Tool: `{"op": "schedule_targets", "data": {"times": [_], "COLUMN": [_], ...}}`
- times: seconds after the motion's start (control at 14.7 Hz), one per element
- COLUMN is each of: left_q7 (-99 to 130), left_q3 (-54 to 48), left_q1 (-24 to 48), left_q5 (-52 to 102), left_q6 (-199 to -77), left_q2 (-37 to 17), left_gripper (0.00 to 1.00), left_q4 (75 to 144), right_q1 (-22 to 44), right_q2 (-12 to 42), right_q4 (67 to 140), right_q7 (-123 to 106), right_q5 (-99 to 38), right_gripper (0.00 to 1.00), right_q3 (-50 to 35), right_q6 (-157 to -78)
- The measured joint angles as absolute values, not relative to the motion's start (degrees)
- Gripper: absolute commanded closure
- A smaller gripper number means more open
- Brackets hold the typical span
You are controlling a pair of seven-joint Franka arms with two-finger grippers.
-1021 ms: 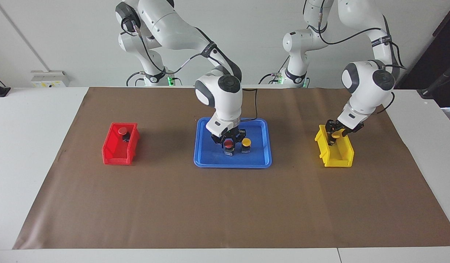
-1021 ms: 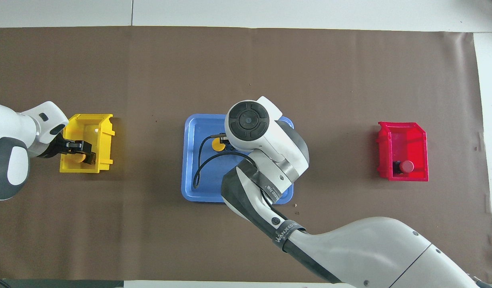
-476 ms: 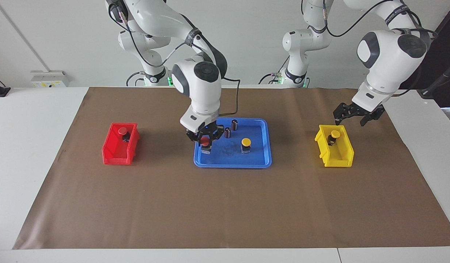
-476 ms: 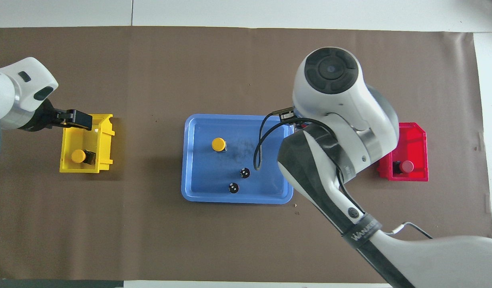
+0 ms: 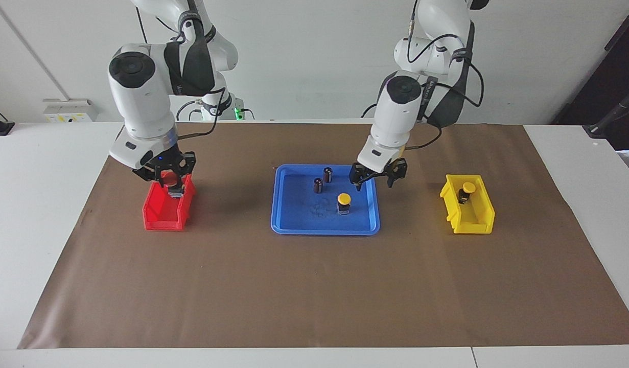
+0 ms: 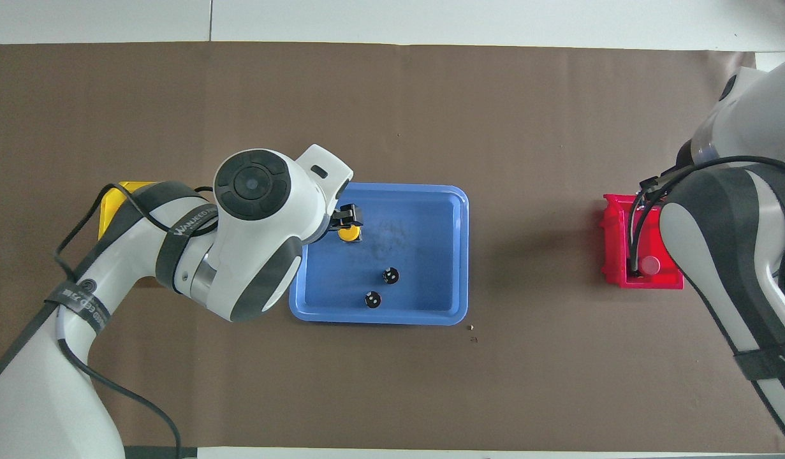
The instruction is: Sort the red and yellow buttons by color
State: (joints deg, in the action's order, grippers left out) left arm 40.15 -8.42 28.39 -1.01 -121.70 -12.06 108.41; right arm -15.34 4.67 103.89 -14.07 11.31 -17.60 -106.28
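Yellow round cap (image 5: 344,198), boxy base; blue tray (image 5: 294,225); two cylinders (image 5: 323,180)

Right gripper (image 5: 164,176) has been carried, with the red button (image 5: 167,178) clamped in its jaws, from over the blue tray (image 5: 286,225) to over the red bin (image 5: 158,217). Left gripper (image 5: 378,176), jaws spread and empty after release of a yellow button (image 5: 467,187) into the yellow bin (image 5: 479,217), has been swung across to the tray's edge, above the remaining yellow button (image 5: 344,199). Two dark cylinders (image 5: 323,180) have been uncovered.
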Motion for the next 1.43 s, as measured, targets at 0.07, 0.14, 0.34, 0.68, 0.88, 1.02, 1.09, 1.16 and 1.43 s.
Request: {"op": "schedule_targets", "data": {"times": [0.07, 0.14, 0.34, 0.68, 0.88, 1.02, 1.09, 1.16, 1.43], "left_q7": [41.18, 41.68, 42.47, 43.86, 44.98, 45.24, 45.43, 45.79, 41.92], "left_q3": [-8.4, -8.32, -8.23, -8.15, -8.16, -8.15, -8.13, -8.01, -6.63], "left_q1": [29.31, 29.76, 29.89, 29.9, 30.48, 30.78, 30.79, 30.78, 26.48], "left_q5": [-1.01, -1.01, -1.15, -1.29, -1.32, -1.34, -1.34, -1.34, -2.04], "left_q6": [-122.72, -123.39, -124.9, -125.1, -125.1, -125.23, -125.24, -125.09, -114.13], "left_q2": [-13.63, -14.9, -17.01, -17.12, -17.34, -17.53, -17.54, -17.55, -17.3], "left_gripper": [0.01, 0.03, 0.06, 0.84, 0.87, 0.99, 0.99, 0.99, 0.99], "left_q4": [108.4, 108.36, 108.18, 106.71, 106.67, 106.67, 106.61, 106.3, 97.81], "right_q1": [-17.13, -18.57, -20.96, -21.61, -21.98, -22.1, -22.1, -22.11, -22.13], "right_q2": [4.47, 4.15, 2.68, 1.53, 1.53, 1.51, 1.51, 1.51, 1.48], "right_q4": [106.24, 108.77, 115.48, 123.16, 127.27, 128.55, 128.99, 129.49, 130.58], "right_q7": [-16.09, -17.52, -19.71, -19.79, -19.91, -20.23, -20.56, -21.28, -22.91], "right_q5": [10.97, 10.04, 8.73, 4.78, 4.77, 4.76, 4.76, 4.75, 4.74], "right_gripper": [0.8, 0.8, 0.8, 0.8, 0.8, 0.8, 0.8, 0.8, 0.79], "right_q3": [-17.62, -17.61, -17.6, -17.59, -17.58, -17.58, -17.58, -17.57, -17.5], "right_q6": [-109.64, -112.81, -119.9, -127.97, -133.32, -134.55, -135.09, -135.92, -137.04]}}
